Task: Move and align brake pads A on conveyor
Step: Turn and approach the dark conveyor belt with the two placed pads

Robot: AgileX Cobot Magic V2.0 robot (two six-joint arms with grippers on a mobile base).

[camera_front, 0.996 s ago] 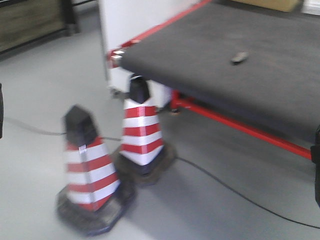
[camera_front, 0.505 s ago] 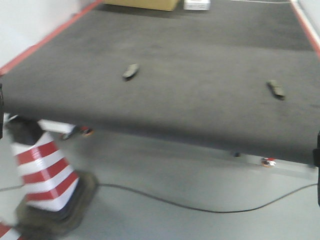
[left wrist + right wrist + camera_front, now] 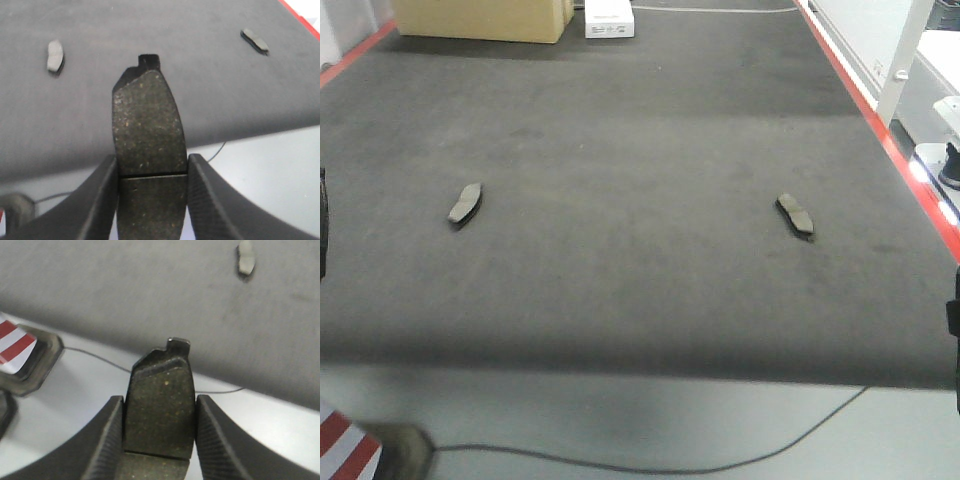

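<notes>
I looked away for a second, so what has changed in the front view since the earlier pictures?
The view swung rightward from the floor cones onto the conveyor; only a cone corner remains. The two lying brake pads now sit left and right. They seem unmoved on the belt.

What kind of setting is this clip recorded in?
Probably a factory or workshop floor: a wide dark conveyor edged in red, brake pads lying on it, a striped traffic cone and a cardboard box.
</notes>
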